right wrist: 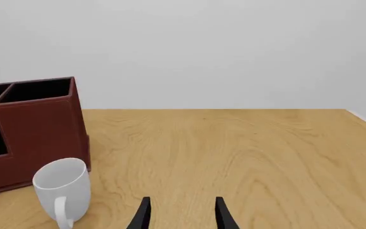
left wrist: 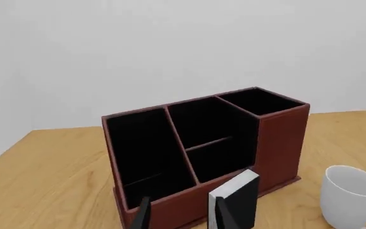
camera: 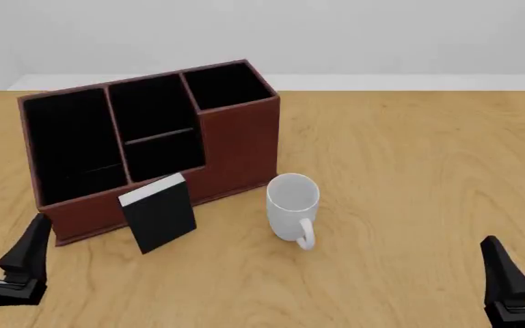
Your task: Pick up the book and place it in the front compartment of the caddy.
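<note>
The book (camera: 159,216), black with a white page edge, stands tilted against the low front wall of the reddish-brown caddy (camera: 235,147). The front compartment (camera: 164,158) is the nearer half of the caddy's middle column, just behind the book. My left gripper (camera: 5,234) is open near the table's front left, short of the book and holding nothing. In the left wrist view the book (left wrist: 244,190) stands just past the open left gripper (left wrist: 183,213), before the front compartment (left wrist: 218,160). My right gripper (camera: 521,249) is open at the front right, far from the book.
A white mug (camera: 292,203) stands right of the book, close to the caddy's tall square end; it also shows in the right wrist view as the mug (right wrist: 62,190) beside the caddy (right wrist: 40,129). The wooden table (camera: 409,171) stretches to the right.
</note>
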Robot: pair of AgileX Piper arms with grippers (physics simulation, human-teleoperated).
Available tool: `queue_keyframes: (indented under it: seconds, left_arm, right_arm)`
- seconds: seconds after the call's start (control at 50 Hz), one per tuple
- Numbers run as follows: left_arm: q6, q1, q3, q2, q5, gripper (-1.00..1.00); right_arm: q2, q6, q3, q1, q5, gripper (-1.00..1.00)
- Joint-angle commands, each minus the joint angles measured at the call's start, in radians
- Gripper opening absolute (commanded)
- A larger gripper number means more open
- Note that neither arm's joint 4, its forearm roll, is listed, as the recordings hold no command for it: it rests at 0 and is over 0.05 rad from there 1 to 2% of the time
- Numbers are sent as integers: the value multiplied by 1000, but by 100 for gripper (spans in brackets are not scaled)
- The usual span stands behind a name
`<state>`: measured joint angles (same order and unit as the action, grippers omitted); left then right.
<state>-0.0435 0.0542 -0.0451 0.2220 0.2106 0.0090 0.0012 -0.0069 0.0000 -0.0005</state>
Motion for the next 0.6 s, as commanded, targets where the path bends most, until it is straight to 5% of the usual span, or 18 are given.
queue_keyframes:
  seconds: [0.02,0.08,0.16,0.24,0.32,0.6]
  left_arm:
    - [-62,107,-165,212,61,100]
    - [-56,139,-294,268,-20,100]
    - [-168,202,-399,322,-57,100]
    - [-124,232,-523,445,-121,100]
    - [-190,264,-615,555,-162,100]
    - [-319,410,-957,774,-535,100]
  right_arm:
    - [2,0,-1,0,-1,100]
    - [2,0,1,0,-3,100]
    - [2,0,-1,0,-1,100]
    - [5,0,-1,0,-3,100]
    - [8,0,-3,0,-5,100]
    - [9,0,-1,0,-8,100]
